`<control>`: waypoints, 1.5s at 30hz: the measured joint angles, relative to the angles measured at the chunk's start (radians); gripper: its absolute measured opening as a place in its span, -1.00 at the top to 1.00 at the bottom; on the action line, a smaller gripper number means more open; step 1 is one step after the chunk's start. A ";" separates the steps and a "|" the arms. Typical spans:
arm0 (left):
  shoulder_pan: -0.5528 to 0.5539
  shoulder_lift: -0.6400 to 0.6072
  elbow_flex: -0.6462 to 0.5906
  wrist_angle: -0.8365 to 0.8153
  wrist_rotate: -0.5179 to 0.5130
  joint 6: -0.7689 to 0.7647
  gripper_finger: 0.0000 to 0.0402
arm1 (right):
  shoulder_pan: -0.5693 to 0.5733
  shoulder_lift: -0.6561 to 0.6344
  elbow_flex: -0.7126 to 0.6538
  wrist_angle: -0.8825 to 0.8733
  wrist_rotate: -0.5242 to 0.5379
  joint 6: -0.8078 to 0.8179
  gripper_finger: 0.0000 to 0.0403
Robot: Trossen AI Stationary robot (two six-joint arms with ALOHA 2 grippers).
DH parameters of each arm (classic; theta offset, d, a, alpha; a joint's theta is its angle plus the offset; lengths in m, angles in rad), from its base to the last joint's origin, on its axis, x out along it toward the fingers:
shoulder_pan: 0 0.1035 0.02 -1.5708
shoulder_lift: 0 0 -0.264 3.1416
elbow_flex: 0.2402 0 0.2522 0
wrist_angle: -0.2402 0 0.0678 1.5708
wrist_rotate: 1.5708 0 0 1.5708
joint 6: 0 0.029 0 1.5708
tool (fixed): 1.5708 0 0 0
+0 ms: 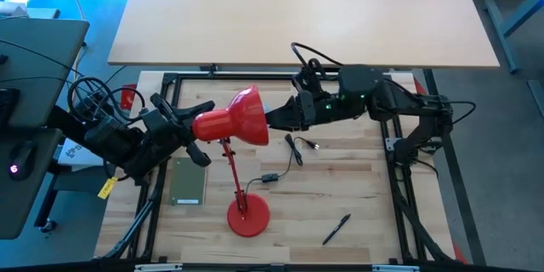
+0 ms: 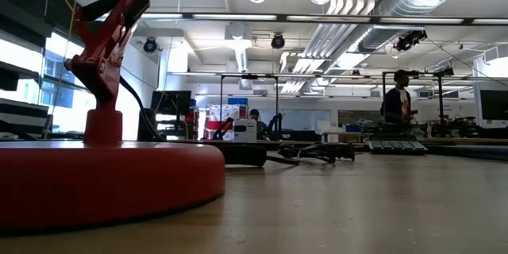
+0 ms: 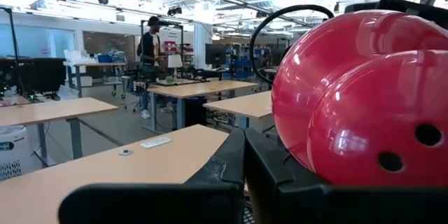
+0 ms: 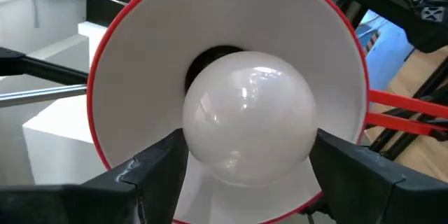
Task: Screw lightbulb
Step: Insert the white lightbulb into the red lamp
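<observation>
A red desk lamp stands on its round base [image 1: 247,217] [image 2: 95,175] near the table's front, with its stem leaning up to the red shade [image 1: 242,115]. The shade's mouth faces the table's right. The white lightbulb [image 4: 248,115] sits inside the shade's white interior [image 4: 140,63], in front of the dark socket hole. My right gripper [image 1: 274,117] [image 4: 247,140] is level at the shade's mouth, part open around the bulb. My left gripper [image 1: 194,127] [image 3: 241,147] is shut at the shade's rounded back [image 3: 350,98]. The high view hides the bulb. My right gripper pinches the lightbulb's round globe between its two fingers, one finger [image 4: 157,168] on each of its opposite sides [image 4: 192,143]. The fingers come level from the table's right, pointing into the shade's mouth. The bulb is clear of the table; its base is hidden behind the globe. My left gripper's shut fingers [image 3: 280,175] lie against the shade's rounded back [image 3: 315,161], coming roughly level from the table's left. The shade's red shell bulges over one finger's outer side. I cannot tell whether anything is caught between the fingers.
A black pen [image 1: 337,229] lies at the front right. A green board [image 1: 188,181] lies at the front left, and the lamp's black cable with its switch [image 1: 285,166] runs across the middle. A person [image 2: 397,99] stands in the room beyond the table.
</observation>
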State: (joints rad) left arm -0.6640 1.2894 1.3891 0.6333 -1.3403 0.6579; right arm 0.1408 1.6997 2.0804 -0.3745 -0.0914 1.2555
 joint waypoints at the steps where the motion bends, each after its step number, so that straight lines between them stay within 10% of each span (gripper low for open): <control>1: 0.000 0.000 0.000 -0.005 -0.001 0.000 1.00 | -0.003 0.000 0.000 0.005 0.000 -0.003 -0.39; 18: -0.009 0.002 0.000 -0.008 -0.002 -0.002 1.00 | -0.022 -0.001 0.000 0.037 0.038 -0.150 -0.08; 29: -0.011 0.003 0.000 -0.010 -0.061 0.069 1.00 | -0.023 -0.012 -0.002 -0.022 0.008 -0.196 -0.46; 45: -0.026 -0.001 0.000 -0.011 -0.138 0.150 1.00 | -0.020 -0.098 -0.002 -0.197 0.031 -0.344 -0.49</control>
State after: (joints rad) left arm -0.6901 1.2888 1.3891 0.6224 -1.4787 0.8079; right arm 0.1203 1.6017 2.0781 -0.5711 -0.0605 0.9114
